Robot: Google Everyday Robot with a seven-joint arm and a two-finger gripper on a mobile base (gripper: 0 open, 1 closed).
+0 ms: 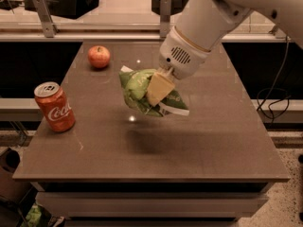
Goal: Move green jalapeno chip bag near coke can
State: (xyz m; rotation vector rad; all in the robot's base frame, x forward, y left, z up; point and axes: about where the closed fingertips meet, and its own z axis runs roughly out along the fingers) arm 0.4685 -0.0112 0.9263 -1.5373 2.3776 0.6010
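The claw (157, 91) is clamped on the green jalapeno chip bag (135, 86) — one pale tan finger (160, 86) lies flat across the front of the bag, the other is hidden behind it. The bag is held up off the desk (222, 141), above the middle & a bit toward the far edge. Its soft shadow (156, 141) falls on the surface below, slightly nearer the front edge. The bag is crumpled & tilted, w/ a pale lower corner pointing toward the right edge. The white arm (203, 27) comes in from over the far right corner, angled down to the claw. The coke can (54, 107) stands upright by the left edge, approx. halfway along it, silver top showing, white lettering facing the front. Bag & can are well apart. A red apple (99, 56) sits near the far left corner — apart from both the can & the bag.
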